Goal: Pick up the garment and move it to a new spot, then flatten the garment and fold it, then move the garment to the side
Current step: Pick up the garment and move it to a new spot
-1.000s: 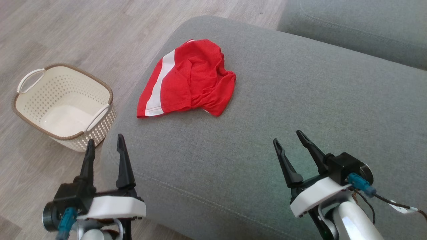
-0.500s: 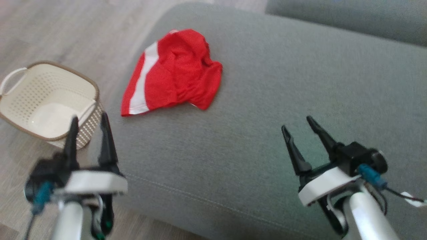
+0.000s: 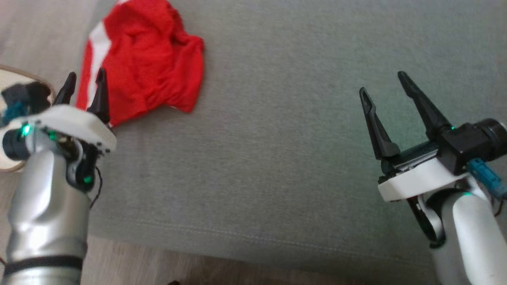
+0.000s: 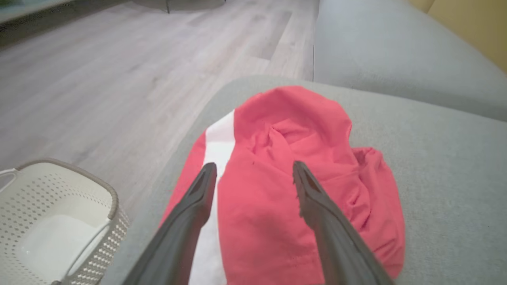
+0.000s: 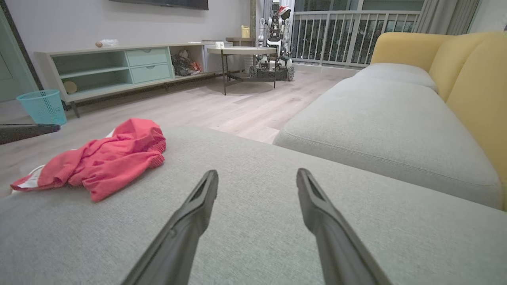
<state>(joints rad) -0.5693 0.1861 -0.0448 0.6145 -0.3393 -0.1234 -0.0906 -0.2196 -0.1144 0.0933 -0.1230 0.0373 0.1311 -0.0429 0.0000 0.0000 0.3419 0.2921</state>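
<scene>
Though beside the grey cushion (image 4: 435,158), cream basket (image 4: 47,194) apart from red garment (image 4: 257,213).

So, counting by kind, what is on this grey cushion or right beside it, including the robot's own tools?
Garments: 1, the red garment
Baskets: 1, the white basket on the floor
Tools: 2, the left tool and the right tool, both open
Total: 4

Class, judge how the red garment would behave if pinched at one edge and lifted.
Probably floppy: the red garment lies in soft crumpled folds, so it should drape. Likely light, looking thin. It may drag on the textured cushion.
</scene>
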